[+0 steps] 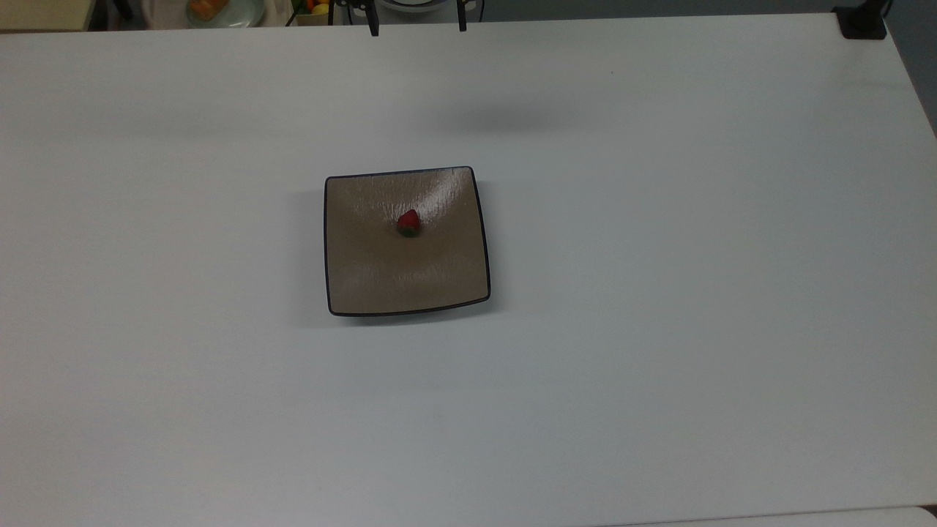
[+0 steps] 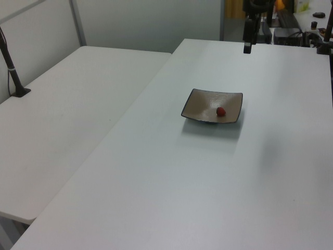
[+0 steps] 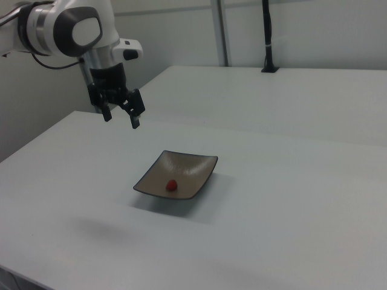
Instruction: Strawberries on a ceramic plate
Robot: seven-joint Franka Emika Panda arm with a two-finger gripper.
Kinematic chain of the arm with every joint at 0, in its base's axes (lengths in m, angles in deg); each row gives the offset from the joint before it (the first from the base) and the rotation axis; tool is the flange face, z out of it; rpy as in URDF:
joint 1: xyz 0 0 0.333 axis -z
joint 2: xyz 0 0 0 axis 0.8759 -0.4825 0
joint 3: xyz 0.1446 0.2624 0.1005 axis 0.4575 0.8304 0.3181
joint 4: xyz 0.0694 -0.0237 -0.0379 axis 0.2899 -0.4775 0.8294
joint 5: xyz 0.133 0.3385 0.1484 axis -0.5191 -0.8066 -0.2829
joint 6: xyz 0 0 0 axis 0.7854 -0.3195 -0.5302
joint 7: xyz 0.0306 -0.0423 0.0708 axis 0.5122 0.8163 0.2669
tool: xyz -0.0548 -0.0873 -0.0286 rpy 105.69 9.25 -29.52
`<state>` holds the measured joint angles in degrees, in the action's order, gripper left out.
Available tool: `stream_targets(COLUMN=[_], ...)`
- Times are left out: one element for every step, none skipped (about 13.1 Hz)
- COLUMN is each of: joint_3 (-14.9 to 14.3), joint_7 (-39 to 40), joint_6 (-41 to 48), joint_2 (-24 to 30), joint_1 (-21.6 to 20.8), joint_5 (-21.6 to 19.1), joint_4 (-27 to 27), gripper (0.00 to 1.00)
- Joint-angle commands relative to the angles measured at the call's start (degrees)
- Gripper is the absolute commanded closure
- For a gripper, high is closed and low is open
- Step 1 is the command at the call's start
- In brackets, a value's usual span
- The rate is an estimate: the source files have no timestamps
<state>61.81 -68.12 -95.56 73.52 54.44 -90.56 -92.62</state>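
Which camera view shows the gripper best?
The right view: the gripper appears whole there, jaws open and empty, raised above the table away from the ceramic plate. In the top view, just the two finger ends reach in at the upper edge. The left view sees it side-on as one dark bar.
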Motion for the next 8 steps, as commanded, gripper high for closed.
stream_targets(joint_3=[-1.22, -1.22, -1.22, -1.22, -1.22, -1.13, -1.13, -1.13], joint_7=[-0.66, -0.66, -0.66, -0.66, -0.66, -0.66, -0.66, -0.66], joint_6=[0.02, -1.28, -2.60, -3.83, -4.89, -5.07, -5.68, -6.65], joint_2=[0.48, 0.30, 0.30, 0.22, 0.04, -0.31, -0.66, -0.66], joint_1=[-1.12, -1.12, -1.12, -1.12, -1.12, -1.12, -1.12, -1.12], joint_5=[-0.26, -0.08, -0.08, -0.08, -0.08, -0.08, -0.08, -0.08], joint_4=[-0.57, -0.57, -0.57, -0.57, -0.65, -0.65, -0.65, -0.65], gripper=[0.00, 0.00, 0.00, 0.00, 0.00, 0.00, 0.00, 0.00])
